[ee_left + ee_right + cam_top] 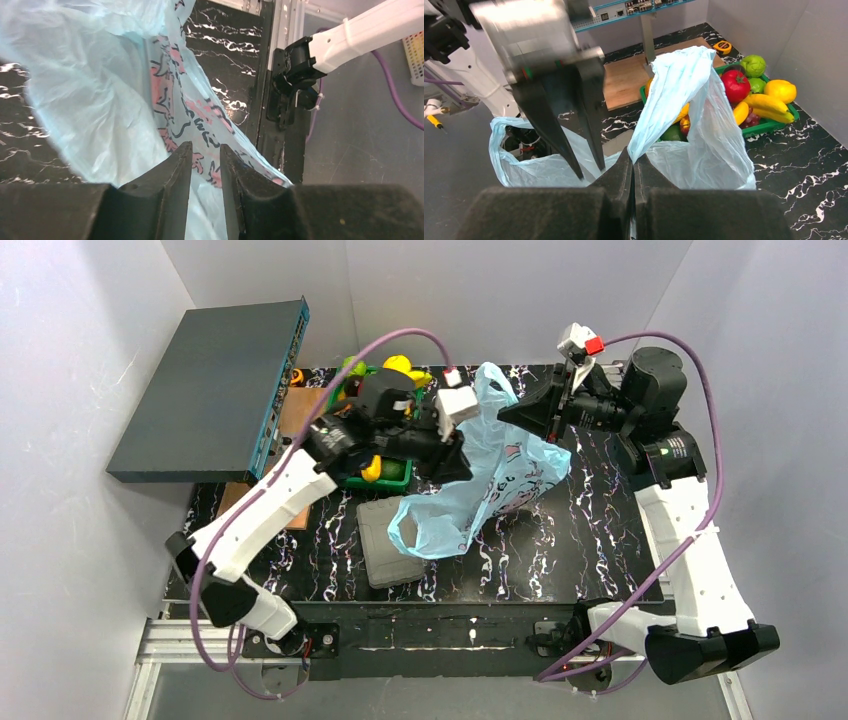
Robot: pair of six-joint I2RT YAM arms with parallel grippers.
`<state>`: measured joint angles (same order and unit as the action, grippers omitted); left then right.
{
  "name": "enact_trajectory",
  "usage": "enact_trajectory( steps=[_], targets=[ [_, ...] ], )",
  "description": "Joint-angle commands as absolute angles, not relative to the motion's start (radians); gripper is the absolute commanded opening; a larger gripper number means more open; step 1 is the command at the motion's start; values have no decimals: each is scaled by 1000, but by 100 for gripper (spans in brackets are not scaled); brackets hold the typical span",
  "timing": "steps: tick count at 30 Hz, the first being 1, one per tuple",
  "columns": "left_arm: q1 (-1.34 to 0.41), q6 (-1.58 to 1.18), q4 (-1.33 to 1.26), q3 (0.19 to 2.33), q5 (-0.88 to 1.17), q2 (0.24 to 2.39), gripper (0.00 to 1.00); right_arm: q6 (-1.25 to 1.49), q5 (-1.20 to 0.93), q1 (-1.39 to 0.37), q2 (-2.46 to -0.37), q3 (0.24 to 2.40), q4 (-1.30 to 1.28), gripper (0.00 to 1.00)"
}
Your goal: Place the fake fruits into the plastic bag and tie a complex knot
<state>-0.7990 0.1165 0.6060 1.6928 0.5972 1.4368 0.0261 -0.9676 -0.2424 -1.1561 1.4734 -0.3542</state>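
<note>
Light-blue plastic bag point(500, 485), seen from above, hangs over the desk point(620, 530) from the right pincer point(512, 412). Its long axis slants from that grip down toward the near-left and its mouth gapes that way, presumably held open for loading. Left wrist view: the left pincer point(206, 155) stands slightly parted, clamping nothing, with printed film just beyond its tips. Right wrist view: the right pincer is squeezed tight on a handle loop rising above it; fake fruits point(766, 102) lie in the green tray point(774, 127) to its right.
</note>
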Motion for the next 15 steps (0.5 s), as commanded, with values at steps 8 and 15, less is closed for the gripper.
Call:
enact_trajectory(
  steps=[8, 15],
  targets=[
    [-921, 131, 536, 1488, 276, 1441, 19, 175, -932, -252, -1114, 1455, -262, 1],
    [-699, 254, 510, 1181, 331, 1324, 48, 118, -938, -153, -1036, 1443, -435, 1]
  ],
)
